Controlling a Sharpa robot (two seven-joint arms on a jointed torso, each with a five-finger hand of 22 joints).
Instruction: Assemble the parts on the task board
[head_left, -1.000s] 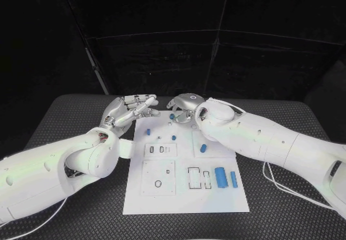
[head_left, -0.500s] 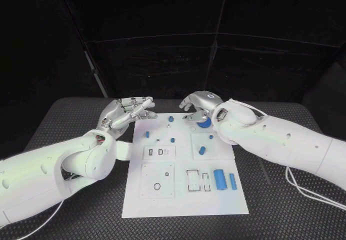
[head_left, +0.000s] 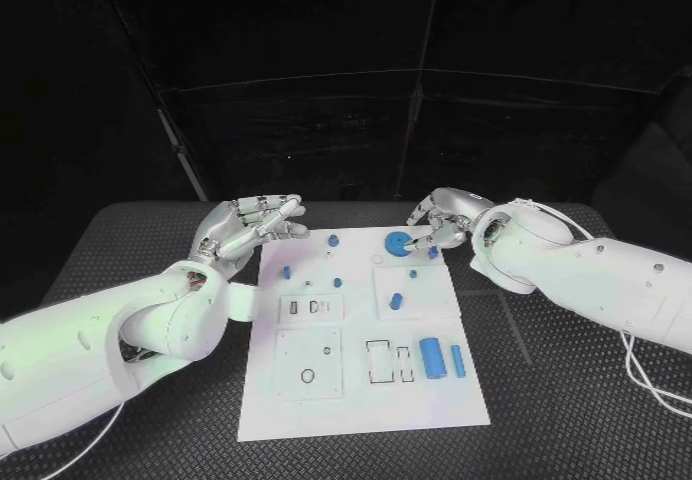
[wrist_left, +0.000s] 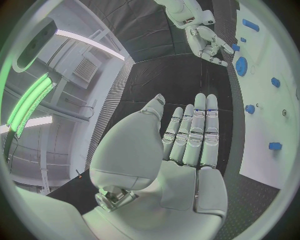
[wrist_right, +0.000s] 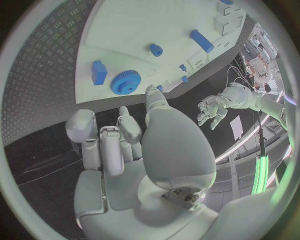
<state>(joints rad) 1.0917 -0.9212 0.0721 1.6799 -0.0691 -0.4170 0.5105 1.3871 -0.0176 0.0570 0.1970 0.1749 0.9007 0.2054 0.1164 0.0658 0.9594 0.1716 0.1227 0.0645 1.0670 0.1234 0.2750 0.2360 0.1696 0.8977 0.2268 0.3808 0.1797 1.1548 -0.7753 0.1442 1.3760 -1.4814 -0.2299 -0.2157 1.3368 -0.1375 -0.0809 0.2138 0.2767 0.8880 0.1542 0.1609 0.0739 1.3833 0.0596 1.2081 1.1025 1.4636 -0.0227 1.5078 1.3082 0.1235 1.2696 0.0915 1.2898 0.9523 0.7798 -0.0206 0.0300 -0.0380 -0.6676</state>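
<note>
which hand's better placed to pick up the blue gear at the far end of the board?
Right, probably. The right hand sits empty just beside the blue gear at the task board's far end. The left hand, also empty, hovers off the board's opposite far corner, farther from it.

The head camera looks steeply down from above, the task board (head_left: 368, 330) running up the middle of its frame on the black surface (head_left: 562, 400). Each wrist camera sits close behind its own palm. The left one looks past the left hand (wrist_left: 181, 150) across the board's far end to the right hand (wrist_left: 209, 42); the right one looks back, sharing the blue gear (wrist_right: 125, 82).
</note>
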